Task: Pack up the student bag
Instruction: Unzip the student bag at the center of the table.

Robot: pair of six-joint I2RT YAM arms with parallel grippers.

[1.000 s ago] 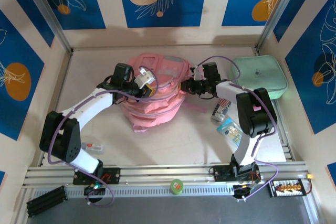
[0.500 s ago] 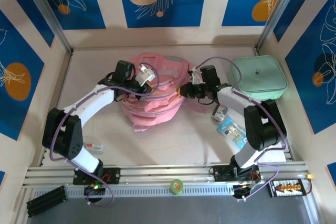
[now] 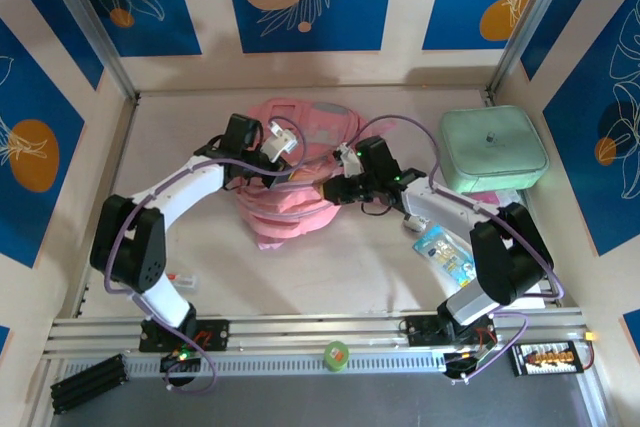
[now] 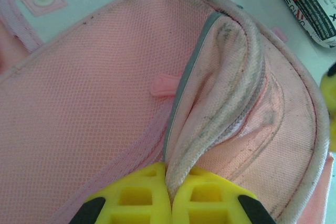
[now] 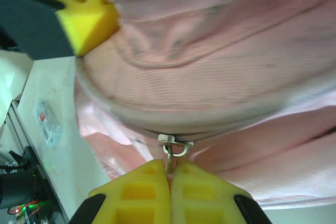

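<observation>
Between the two grippers, mid-desk: student bag (image 3: 295, 182), slumped in a loose pink heap on the desk (image 3: 350, 267), nothing propping it up.

- Left gripper (image 4: 169, 182): closed on a zip-edged fold (image 4: 220, 114) of the bag's rim. The fabric bunches up directly ahead of the fingertips, with the pink mesh panel off to their left.
- Right gripper (image 5: 169, 174): closed on the thin tab of the zip pull (image 5: 175, 148). The metal ring sits just beyond the fingertips and the bag's bulging side rises behind it.
- Well behind the right gripper, near the desk's far right corner: mint-green zip case (image 3: 493, 147). A striped packet (image 4: 310, 3) lies just off the bag's edge.

Handling, as judged:
- Bag looks soft and light, with no frame. It creases wherever it is pinched, so it will sag and follow a pull rather than hold its shape.
- Woven and mesh cloth should give the pads decent friction. The pull is small and thin, so it is the likelier thing to slip out.
- Best holds: the stitched zip edge for anchoring, where the doubled cloth is firmer, and the pull tab for running the zip. Broad panels offer only loose cloth.
- With one side anchored, the zip should run. Unanchored, the whole bag would probably slide across the desk.
</observation>
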